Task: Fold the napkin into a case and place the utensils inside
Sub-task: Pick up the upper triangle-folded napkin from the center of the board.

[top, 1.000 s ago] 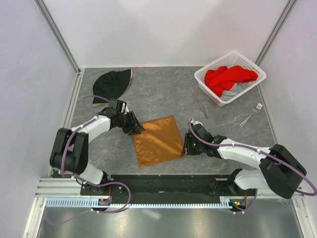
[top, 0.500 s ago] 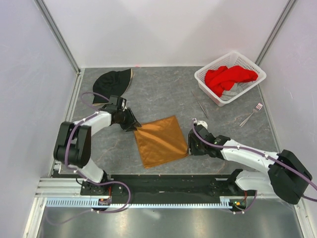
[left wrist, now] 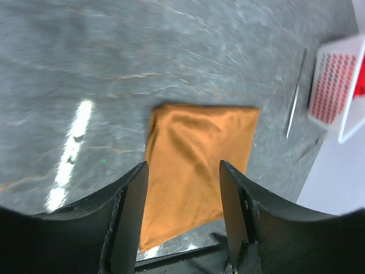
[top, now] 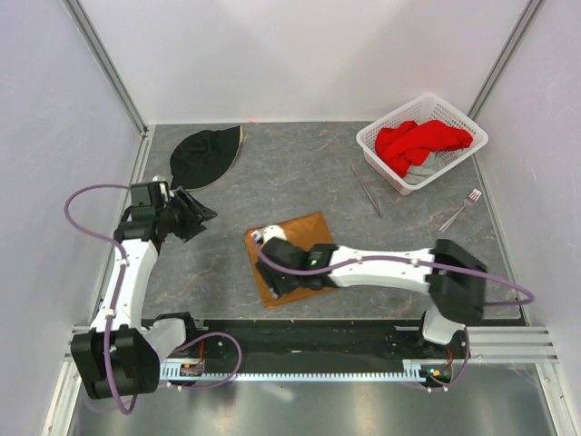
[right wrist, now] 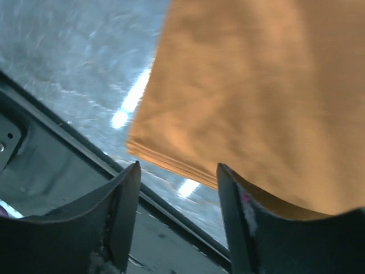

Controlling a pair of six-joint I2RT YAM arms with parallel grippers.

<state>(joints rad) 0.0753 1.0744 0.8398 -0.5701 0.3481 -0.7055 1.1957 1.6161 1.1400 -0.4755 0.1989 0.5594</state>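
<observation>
My left gripper (left wrist: 183,166): released, jaws wide with nothing between them, held off to the left of the napkin (top: 300,229) and clear of it.
My right gripper (right wrist: 175,171): released too, fingers spread just over the napkin's near-left corner. The cloth lies flat beneath them, unpinched.
Napkin: flat on the table (top: 290,173). Stacked layers show along its near edge, so I judge at least one fold is in.
Done: early folding at most; it is still too broad for a case.
Left: narrowing it into a pocket, then fetching and inserting both utensils.
Utensils: the knife (top: 367,191) lies beyond and right of the napkin, and the fork (top: 461,210) farther right. Both are well apart from it.
Around: a black hat (top: 201,156) sits beyond and left of the napkin. A white basket (top: 377,163) holding a red cloth (top: 427,138) sits beyond and right.
In the way: only my own right arm, lying across the napkin. The basket sits near the knife and may crowd that pick.
</observation>
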